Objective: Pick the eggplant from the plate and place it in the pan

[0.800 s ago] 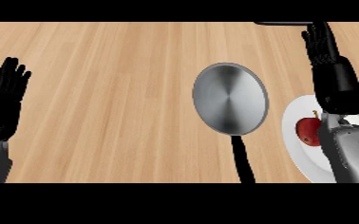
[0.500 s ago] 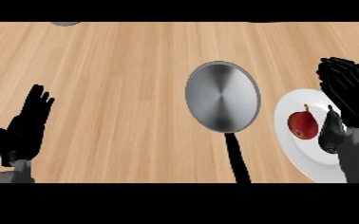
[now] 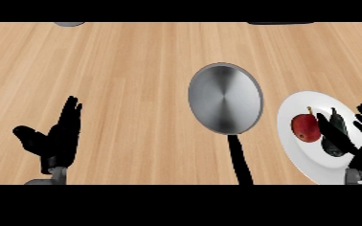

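Wooden counter carries a grey pan near the middle, its black handle pointing toward the lower edge. Just to the pan's right sits a white plate, apart from it. On the plate lie a red fruit and, beside it on the right, the dark eggplant. The right hand reaches over the eggplant with straight fingers; whether they touch it is hard to tell. The left hand rests at lower left, fingers up and spread.
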